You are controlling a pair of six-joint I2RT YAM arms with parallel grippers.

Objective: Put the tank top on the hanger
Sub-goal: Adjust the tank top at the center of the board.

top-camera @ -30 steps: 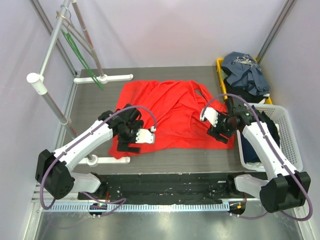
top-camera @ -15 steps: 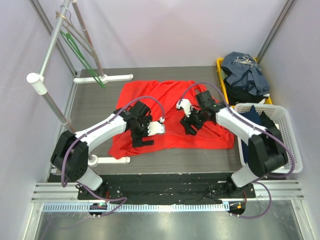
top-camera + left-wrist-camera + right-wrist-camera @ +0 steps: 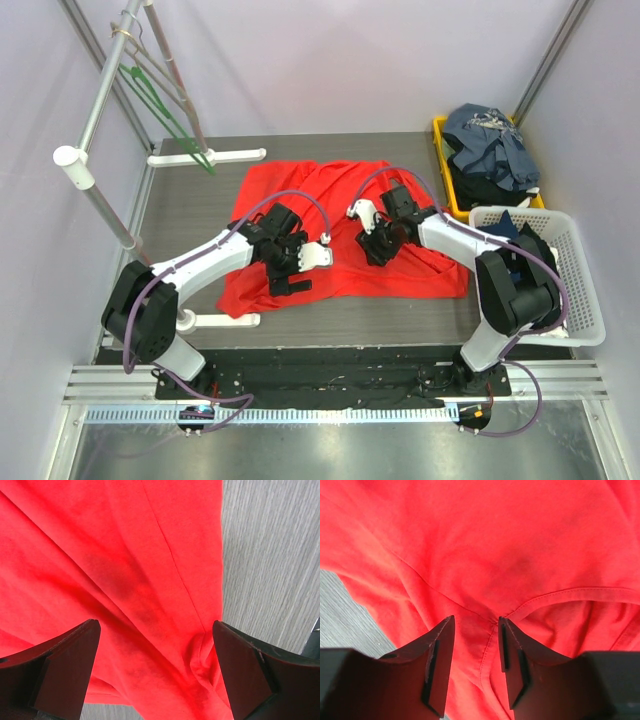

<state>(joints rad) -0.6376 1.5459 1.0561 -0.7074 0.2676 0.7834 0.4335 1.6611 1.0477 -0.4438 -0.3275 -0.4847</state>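
Bright, even, diffuse light falls from overhead in the top view. Shadows under the arms lie soft and short on the worktop (image 3: 190,200), and the metal plate (image 3: 330,450) at the near edge carries a pale sheen. The tank top (image 3: 330,195) reads as saturated red, its folds only faintly shaded. In the wrist views the left fingers (image 3: 60,675) and right fingers (image 3: 437,665) are dark and slightly soft, with dim shadow patches on the sharply focused cloth beyond.

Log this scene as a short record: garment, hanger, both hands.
tank top: crumpled, lying on the table
hanger: green, hanging on the rack, far left
left hand: open wide, over the tank top's edge
right hand: narrowly open, tips straddling a neckline seam
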